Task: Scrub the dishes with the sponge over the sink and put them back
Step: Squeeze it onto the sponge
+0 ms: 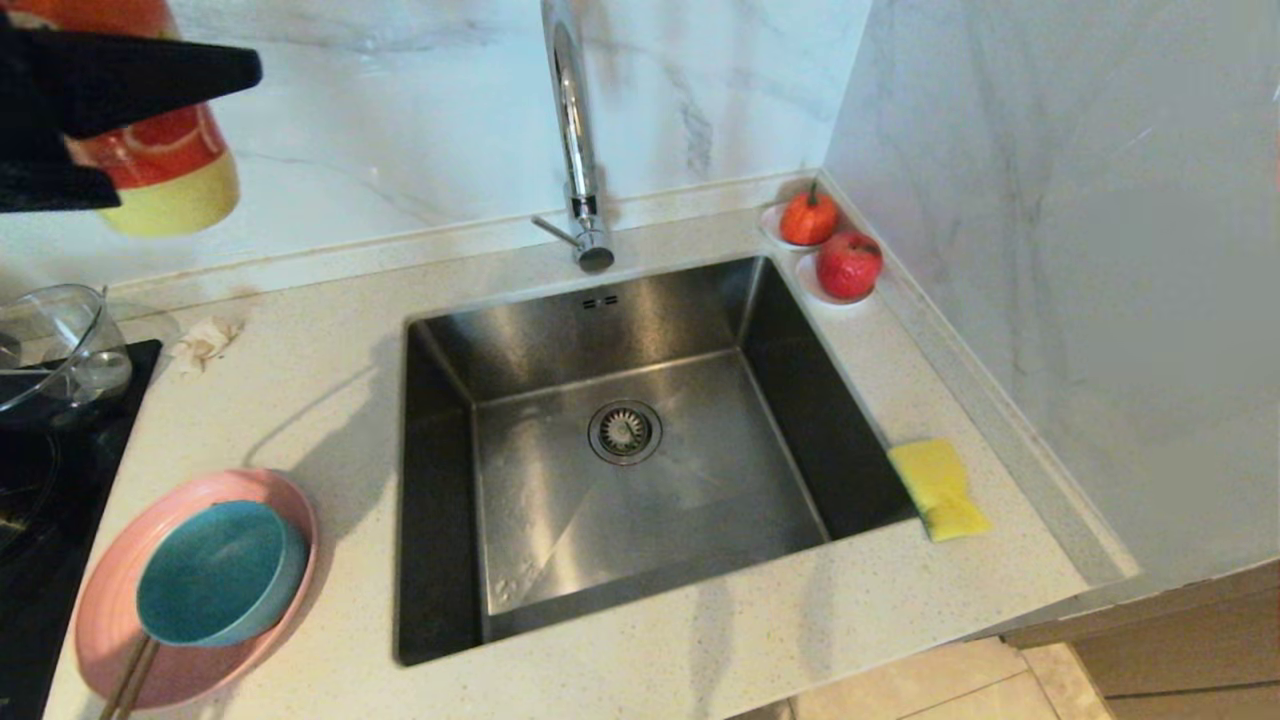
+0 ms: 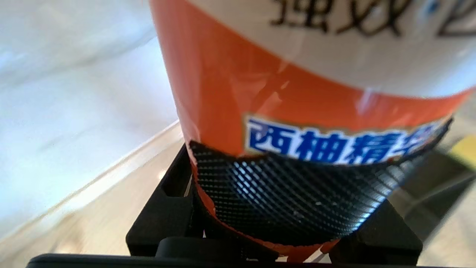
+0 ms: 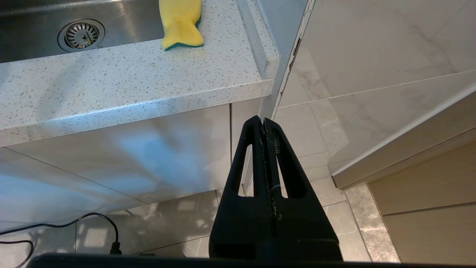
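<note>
**Count of things at the sink**

One sink [image 1: 640, 450] with one tap [image 1: 575, 130]. One pink plate [image 1: 110, 600] at eight o'clock, bearing one teal bowl [image 1: 220, 572]. One sponge [image 1: 940, 490] at three o'clock. Two red fruits [image 1: 830, 245] at one o'clock. One glass bowl [image 1: 55, 350], one orange bottle [image 1: 165, 150], two chopsticks [image 1: 128, 685].

Both claws are matte black plastic, the right claw [image 3: 264, 124] with triangular cut-outs.

Home kitchen, steel sink [image 1: 640, 440], chrome tap [image 1: 575, 130], speckled counter [image 1: 300, 390]
</note>
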Available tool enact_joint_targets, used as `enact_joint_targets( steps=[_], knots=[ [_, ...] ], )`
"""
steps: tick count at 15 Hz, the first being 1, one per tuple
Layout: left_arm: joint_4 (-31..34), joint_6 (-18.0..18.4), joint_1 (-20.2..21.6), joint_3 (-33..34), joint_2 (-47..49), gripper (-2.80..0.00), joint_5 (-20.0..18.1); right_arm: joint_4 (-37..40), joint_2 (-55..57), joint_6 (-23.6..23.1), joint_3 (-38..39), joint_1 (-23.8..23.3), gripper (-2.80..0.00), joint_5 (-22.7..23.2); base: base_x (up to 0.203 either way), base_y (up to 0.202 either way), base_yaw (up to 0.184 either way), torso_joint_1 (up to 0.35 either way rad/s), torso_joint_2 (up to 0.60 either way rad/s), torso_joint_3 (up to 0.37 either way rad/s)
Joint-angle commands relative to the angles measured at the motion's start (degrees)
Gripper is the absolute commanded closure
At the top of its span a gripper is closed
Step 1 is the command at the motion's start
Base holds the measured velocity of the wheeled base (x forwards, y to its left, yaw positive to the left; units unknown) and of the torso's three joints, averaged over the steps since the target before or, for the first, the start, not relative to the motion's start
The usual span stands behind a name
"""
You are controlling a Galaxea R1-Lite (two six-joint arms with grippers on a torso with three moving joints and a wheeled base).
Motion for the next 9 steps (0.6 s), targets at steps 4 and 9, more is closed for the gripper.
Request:
enact_joint_targets(
  steps=[4, 9],
  knots=[
    [0.31, 1.54, -9.95, -9.46, 12.46, 0.00, 3.35, -0.02, -0.01, 0.01, 0.00, 0.01, 0.00, 0.01, 0.000, 0.000, 0.000, 0.000, 0.00, 0.000],
    [0.40, 2.81, -16.97, -12.24, 16.44, 0.00, 5.69, -0.02, -0.01, 0.03, 0.00, 0.01, 0.00, 0.01, 0.000, 0.000, 0.000, 0.000, 0.00, 0.000]
  ],
)
